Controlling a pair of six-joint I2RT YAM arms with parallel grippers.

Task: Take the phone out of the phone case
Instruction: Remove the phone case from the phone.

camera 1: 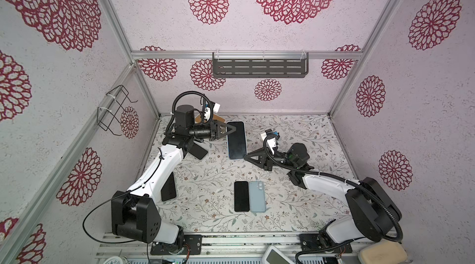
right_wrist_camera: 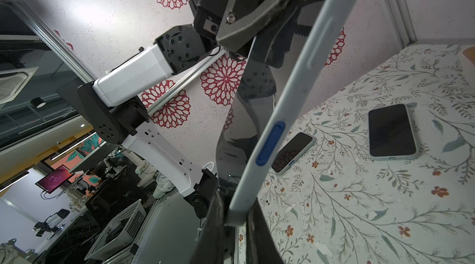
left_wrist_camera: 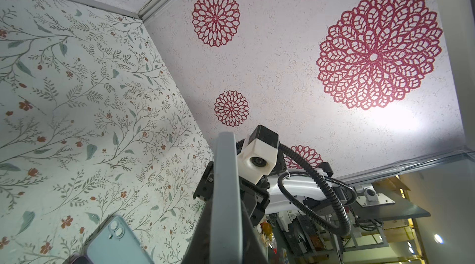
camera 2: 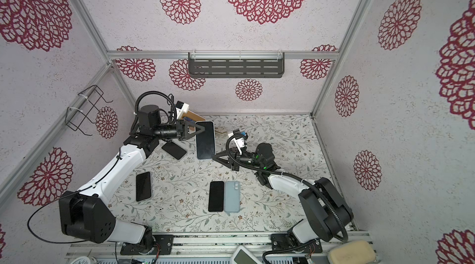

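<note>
Phone (camera 1: 236, 140) in pale-blue case (right_wrist_camera: 290, 111), screen up, held above the table (camera 1: 295, 198), far middle. Left pincer (camera 1: 232, 128) is clamped on its far left edge, right pincer (camera 1: 246, 158) on its near right corner. Black phone (camera 1: 241, 196) lies nearer the front.

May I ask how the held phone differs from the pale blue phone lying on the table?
The held phone is raised, clamped by the left gripper and right gripper; the pale blue phone lies flat, untouched. The held phone shows its dark screen; the pale blue phone shows its camera back. Both have pale blue shells.
</note>
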